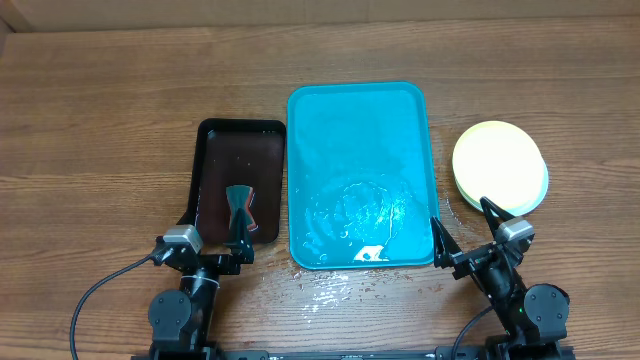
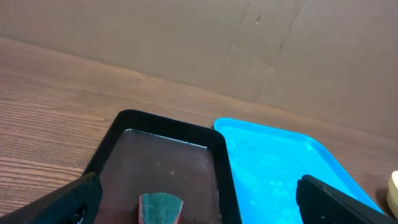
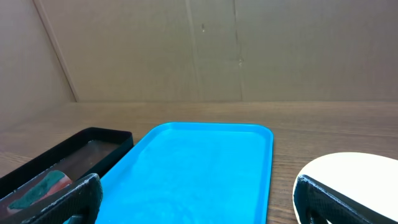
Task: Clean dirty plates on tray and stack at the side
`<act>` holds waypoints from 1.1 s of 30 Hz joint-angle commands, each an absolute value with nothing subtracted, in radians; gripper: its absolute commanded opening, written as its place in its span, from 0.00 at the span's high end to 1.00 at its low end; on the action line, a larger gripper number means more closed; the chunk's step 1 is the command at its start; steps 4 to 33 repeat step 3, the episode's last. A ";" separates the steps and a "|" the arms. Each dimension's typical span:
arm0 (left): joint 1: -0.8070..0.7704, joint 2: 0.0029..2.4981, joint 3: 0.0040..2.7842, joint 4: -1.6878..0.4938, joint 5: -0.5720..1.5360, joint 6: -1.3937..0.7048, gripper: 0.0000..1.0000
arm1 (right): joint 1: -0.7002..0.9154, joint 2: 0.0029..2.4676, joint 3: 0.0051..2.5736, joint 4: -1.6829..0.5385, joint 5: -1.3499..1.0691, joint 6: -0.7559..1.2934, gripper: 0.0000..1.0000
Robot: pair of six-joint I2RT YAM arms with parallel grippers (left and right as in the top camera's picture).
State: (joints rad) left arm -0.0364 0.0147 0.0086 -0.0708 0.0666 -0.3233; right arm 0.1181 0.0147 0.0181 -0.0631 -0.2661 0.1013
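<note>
The plates (image 1: 498, 165) sit in one stack on the wood to the right of the turquoise tray (image 1: 360, 110). The top plate is pale yellow-green and looks clean; a light blue rim shows underneath. The tray holds no plates, only water film and a white fleck at its front edge. My right gripper (image 1: 465, 225) is open and empty between the tray's front right corner and the stack; the right wrist view shows the gripper (image 3: 202, 205), the tray (image 3: 199, 162) and the plate (image 3: 354, 168). My left gripper (image 1: 213, 232) is open and empty at the black tray's front end.
A smaller black tray (image 1: 215, 130) lies left of the turquoise one, with a green and red sponge (image 1: 240, 205) in it; the left wrist view shows the sponge (image 2: 160, 208) just ahead of the open fingers. Water drops (image 1: 330, 290) lie on the table before the tray.
</note>
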 commanded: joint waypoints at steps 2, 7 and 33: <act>-0.027 0.006 0.005 -0.072 0.068 -0.337 0.00 | 0.118 0.003 0.008 -0.057 -0.271 0.105 0.00; -0.027 0.006 0.005 -0.072 0.068 -0.337 0.00 | 0.118 0.003 0.008 -0.057 -0.271 0.105 0.00; -0.027 0.006 0.005 -0.072 0.068 -0.337 0.00 | 0.118 0.003 0.008 -0.057 -0.271 0.105 0.00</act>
